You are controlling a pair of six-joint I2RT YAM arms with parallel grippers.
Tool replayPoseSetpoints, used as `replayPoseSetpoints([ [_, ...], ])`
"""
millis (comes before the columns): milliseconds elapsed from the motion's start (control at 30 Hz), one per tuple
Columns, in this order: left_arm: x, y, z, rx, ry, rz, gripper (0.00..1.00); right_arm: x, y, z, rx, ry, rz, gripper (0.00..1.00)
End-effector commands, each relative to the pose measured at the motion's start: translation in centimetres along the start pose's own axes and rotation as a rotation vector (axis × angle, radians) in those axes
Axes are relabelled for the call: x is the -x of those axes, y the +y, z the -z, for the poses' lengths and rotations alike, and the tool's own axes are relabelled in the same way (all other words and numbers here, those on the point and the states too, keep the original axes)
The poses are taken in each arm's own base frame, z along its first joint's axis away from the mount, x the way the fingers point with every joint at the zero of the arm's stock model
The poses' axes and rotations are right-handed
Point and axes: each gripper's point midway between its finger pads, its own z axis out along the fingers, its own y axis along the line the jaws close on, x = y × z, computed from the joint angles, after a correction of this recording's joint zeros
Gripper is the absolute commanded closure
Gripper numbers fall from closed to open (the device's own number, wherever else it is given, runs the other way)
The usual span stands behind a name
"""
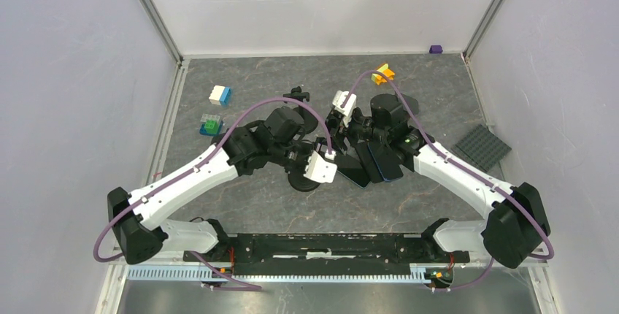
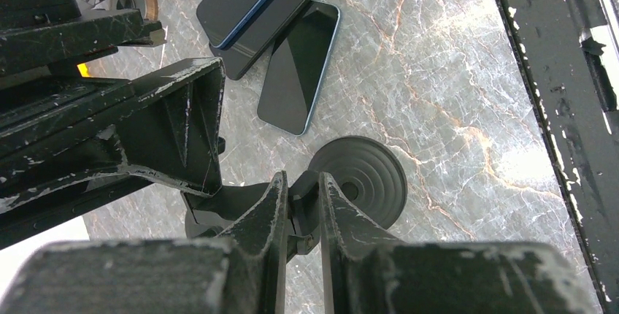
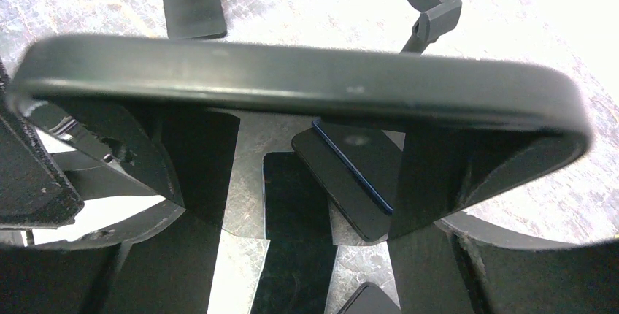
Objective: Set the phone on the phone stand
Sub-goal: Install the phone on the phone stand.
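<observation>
Left pincer (image 2: 303,188) clenched on the stem of the phone stand (image 2: 365,171); right pincer (image 3: 314,120) grasping the phone (image 3: 306,73) by its edges. I would steady the stand, then lower the phone squarely.

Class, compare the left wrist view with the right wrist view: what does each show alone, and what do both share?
Left wrist only: the left end effector pinching the phone stand by its stem. Right wrist only: a phone clamped edge-on in the right end effector. Both: loose phones lying on the marbled table.
</observation>
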Motion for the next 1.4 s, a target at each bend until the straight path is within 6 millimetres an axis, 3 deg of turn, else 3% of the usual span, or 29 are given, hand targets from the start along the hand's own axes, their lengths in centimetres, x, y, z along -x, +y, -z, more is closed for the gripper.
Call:
replayPoseSetpoints([
  [0,0.2,-9.7,1.6,-0.342,-0.036,0.154,0.98,0.0,-10.7,2.6,-0.451,0.061,0.126,1.00],
  [1167,-0.1,-11.5,2.2,-0.369,-0.050,0.154,0.98,-1.2,-14.1,3.7,-0.550,0.108,0.138,1.00],
  [1367,-0.1,-11.2,2.1,-0.360,-0.047,0.148,0.98,-0.9,-13.5,3.5,-0.513,0.085,0.125,0.99],
])
